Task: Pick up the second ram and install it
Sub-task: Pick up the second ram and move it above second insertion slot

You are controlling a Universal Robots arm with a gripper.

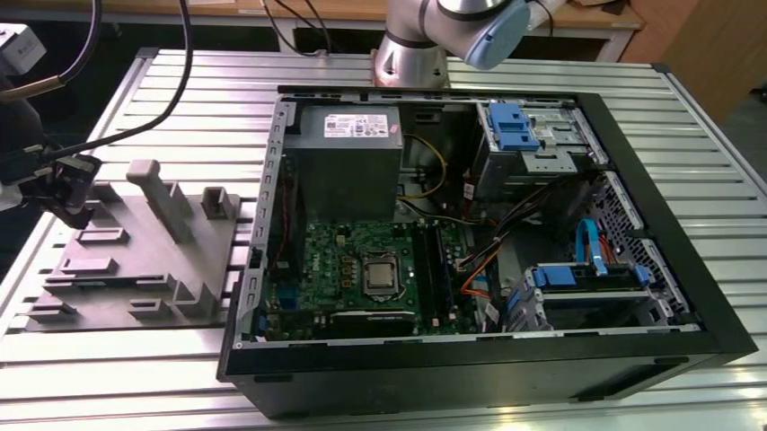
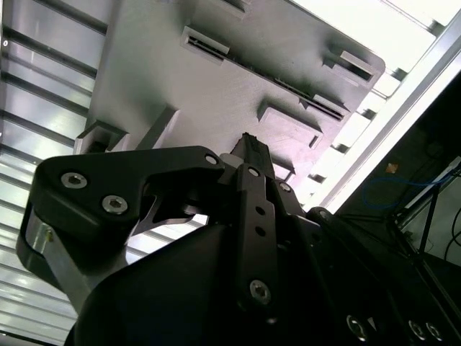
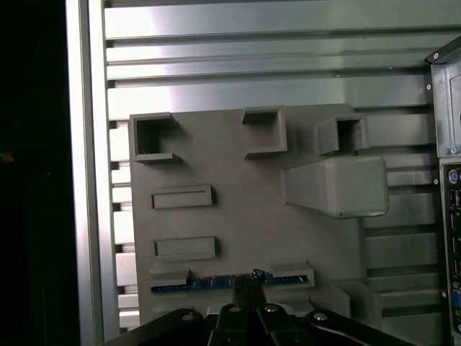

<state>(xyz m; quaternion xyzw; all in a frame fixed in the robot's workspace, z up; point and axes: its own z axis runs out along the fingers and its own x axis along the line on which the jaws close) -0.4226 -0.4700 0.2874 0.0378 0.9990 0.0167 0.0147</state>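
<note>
End effector (image 3: 253, 275): drawn together on the upper edge of the second ram (image 3: 202, 282), mid-length; reads as clamped on it.
Ram location: on edge in the long slot of the grey fixture plate (image 3: 252, 216), which lies on the desk (image 3: 252, 79) just beside the open computer case (image 1: 671, 296).
Task state: pick-up not complete; stick not lifted out of the slot.
Risk, binding: a tilted lift may jam the stick against the slot walls and drag the plate.
Risk, slip: the hold is on a thin edge; the stick may pivot or drop in transfer.
Risk, collision: the case wall stands between plate and motherboard (image 1: 348, 260); a low carry may strike it.
</note>
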